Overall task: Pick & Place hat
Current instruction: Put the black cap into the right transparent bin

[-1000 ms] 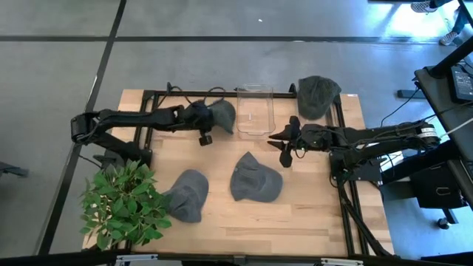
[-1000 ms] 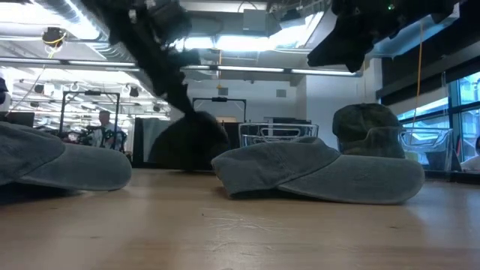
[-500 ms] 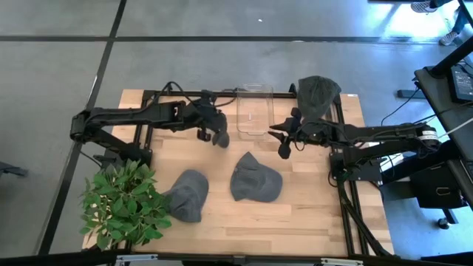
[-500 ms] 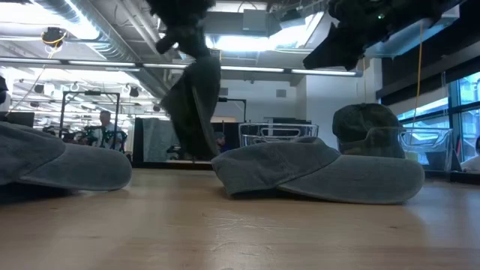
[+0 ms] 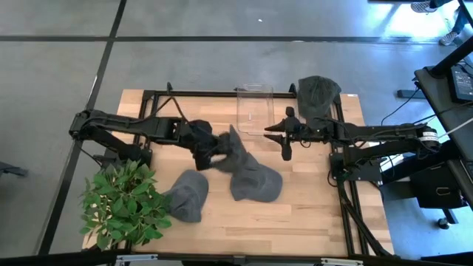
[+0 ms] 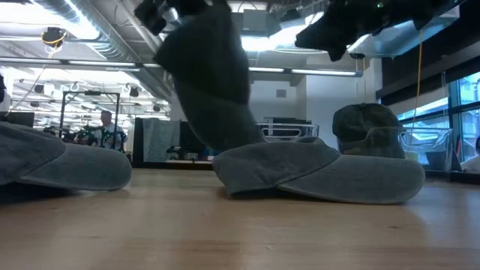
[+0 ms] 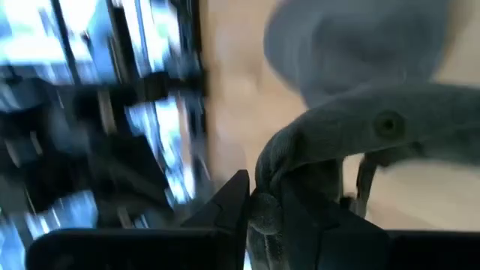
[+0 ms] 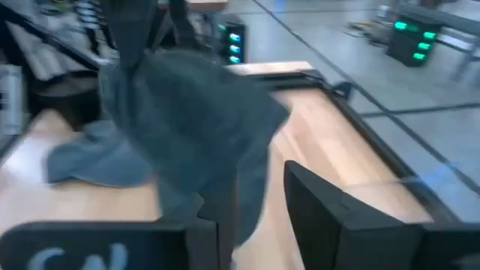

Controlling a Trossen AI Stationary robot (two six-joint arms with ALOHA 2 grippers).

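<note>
My left gripper is over the table's middle, shut on a grey hat that shows large and hanging in the low view. Its lower end is just above a second grey hat lying flat on the table. A third hat lies near the plant. A fourth sits at the far right corner. My right gripper is open, in the air to the right of the held hat, which fills its wrist view. My left gripper pinches a bunched edge of the hat's cloth between its two fingers. One layer or several, I cannot tell. The hat is lifted clear and hangs slack from the fingers, toward the table's right side.
A clear plastic container stands at the far edge between the arms. A green potted plant fills the near left corner. A black frame runs around the wooden table top. Bare wood lies along the near edge.
My left gripper has carried the hat from beside the clear container toward the table's near edge and middle. The hat has risen off the table and now swings over the middle hat. My right gripper has drifted a little toward the far edge.
</note>
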